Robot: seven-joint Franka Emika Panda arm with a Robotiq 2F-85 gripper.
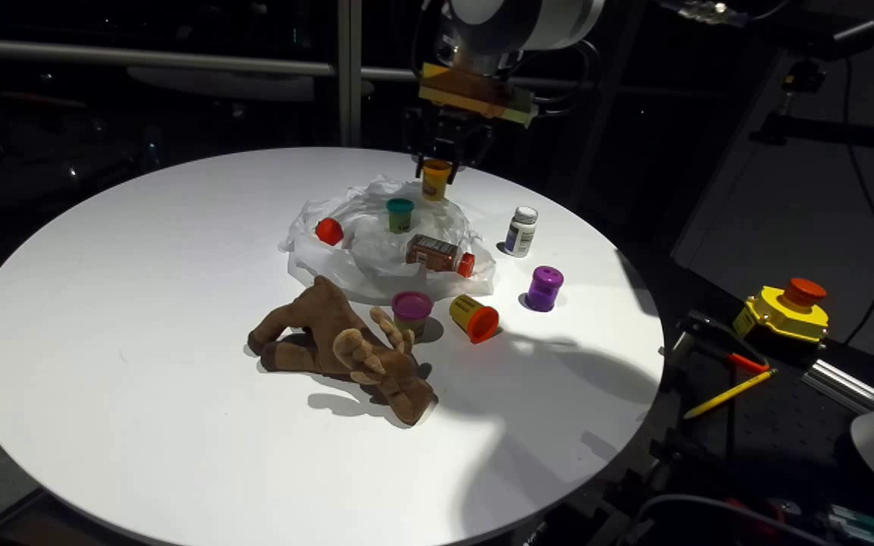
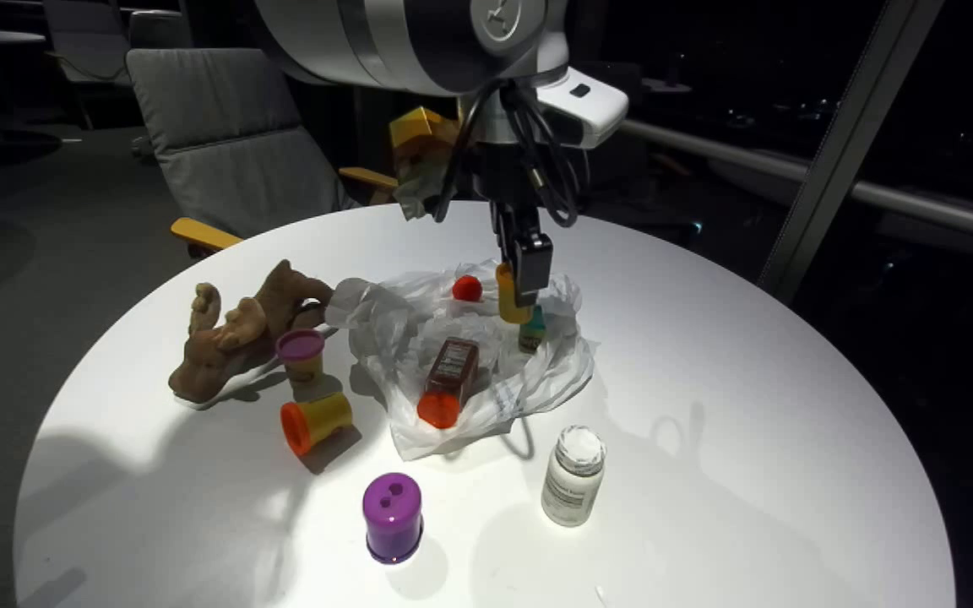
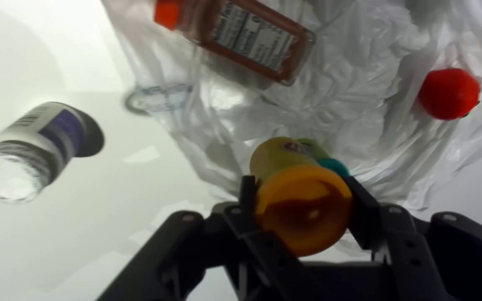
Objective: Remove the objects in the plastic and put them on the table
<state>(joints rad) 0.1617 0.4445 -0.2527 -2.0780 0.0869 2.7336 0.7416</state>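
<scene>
My gripper (image 1: 435, 173) is shut on a yellow tub (image 1: 434, 188) with an orange lid. In the wrist view, the fingers (image 3: 301, 196) press both sides of the lid (image 3: 303, 209). The tub is over the edge of the crumpled white plastic (image 2: 377, 338); I cannot tell whether its base touches it. On the plastic are a teal-lidded tub (image 1: 400, 218), a red round object (image 3: 449, 94) and a brown bottle with an orange-red cap (image 2: 453, 371), lying on its side. The held tub partly hides the teal-lidded tub in the wrist view.
On the round white table (image 1: 141, 425) are a brown plush animal (image 1: 331, 341), a pink-lidded tub (image 2: 301, 355), a tipped yellow tub with an orange lid (image 2: 317, 420), a purple container (image 2: 393, 517) and a white bottle (image 2: 573, 477), all beside the plastic.
</scene>
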